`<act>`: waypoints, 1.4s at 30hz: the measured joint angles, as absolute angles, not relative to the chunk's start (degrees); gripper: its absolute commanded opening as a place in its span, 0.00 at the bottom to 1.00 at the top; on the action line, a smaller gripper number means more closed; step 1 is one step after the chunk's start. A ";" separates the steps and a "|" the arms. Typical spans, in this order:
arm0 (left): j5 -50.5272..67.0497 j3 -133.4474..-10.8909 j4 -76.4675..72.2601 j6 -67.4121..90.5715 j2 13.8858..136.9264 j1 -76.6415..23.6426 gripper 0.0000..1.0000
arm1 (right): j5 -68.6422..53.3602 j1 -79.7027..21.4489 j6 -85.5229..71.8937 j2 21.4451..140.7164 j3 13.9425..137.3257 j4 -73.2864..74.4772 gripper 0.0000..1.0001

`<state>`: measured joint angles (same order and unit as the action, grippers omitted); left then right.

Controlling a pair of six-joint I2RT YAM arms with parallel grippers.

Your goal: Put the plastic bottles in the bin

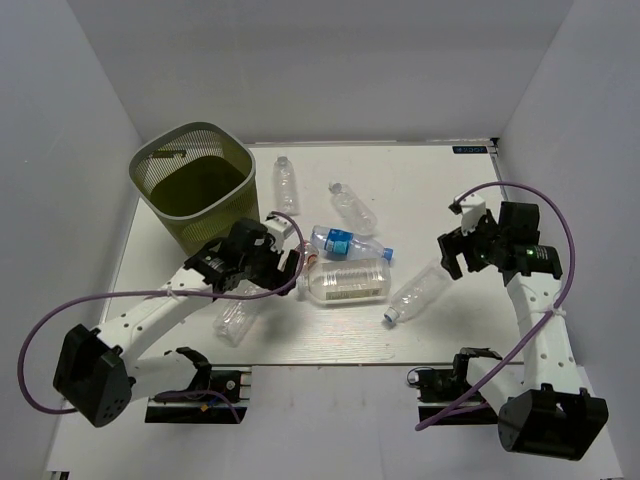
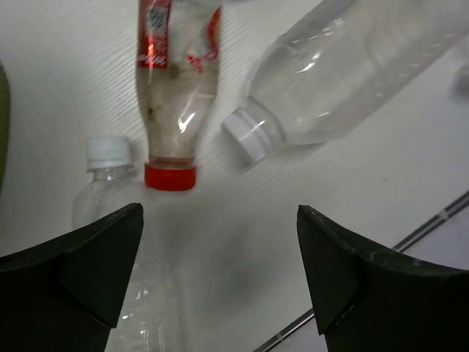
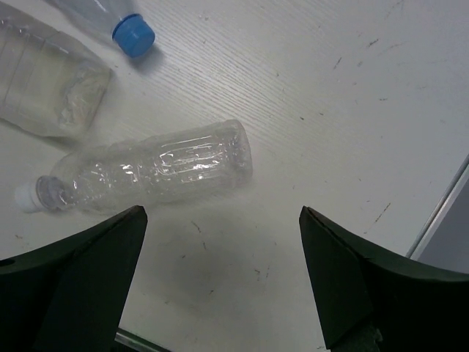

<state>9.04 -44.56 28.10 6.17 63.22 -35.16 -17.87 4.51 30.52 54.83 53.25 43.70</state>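
**Q:** Where's the bin?

**A:** In my top view the bin [image 1: 190,226] is upper left, upright on the surface [image 1: 440,180]. The bottles [image 1: 352,207] lie scattered mid-frame, to its right.

**Q:** Left fingers?

**A:** The left fingers [image 1: 282,258] are centre-left, just below and right of the bin. They're spread wide with nothing held. On my wrist view I see a red-capped bottle [image 2: 176,95] at top centre. The wide bottle [image 2: 344,66] is upper right, its white cap beside the red one. A small bottle [image 2: 110,191] is lower left, partly behind one finger.

**Q:** Right?

**A:** The right fingers [image 1: 452,245] are right of centre. They're also wide open and empty. Ahead of them a crinkled bottle [image 3: 157,170] lies on its side with its white cap at the left edge. There's a blue cap [image 3: 133,34] at top left.
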 measured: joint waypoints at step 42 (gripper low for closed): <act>-20.75 -49.82 45.60 22.44 85.67 -42.22 0.23 | -29.34 4.49 37.93 57.65 48.36 40.86 0.86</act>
<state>-20.75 -49.82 45.60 22.44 85.67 -42.22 -29.34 4.49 37.93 57.65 48.36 40.86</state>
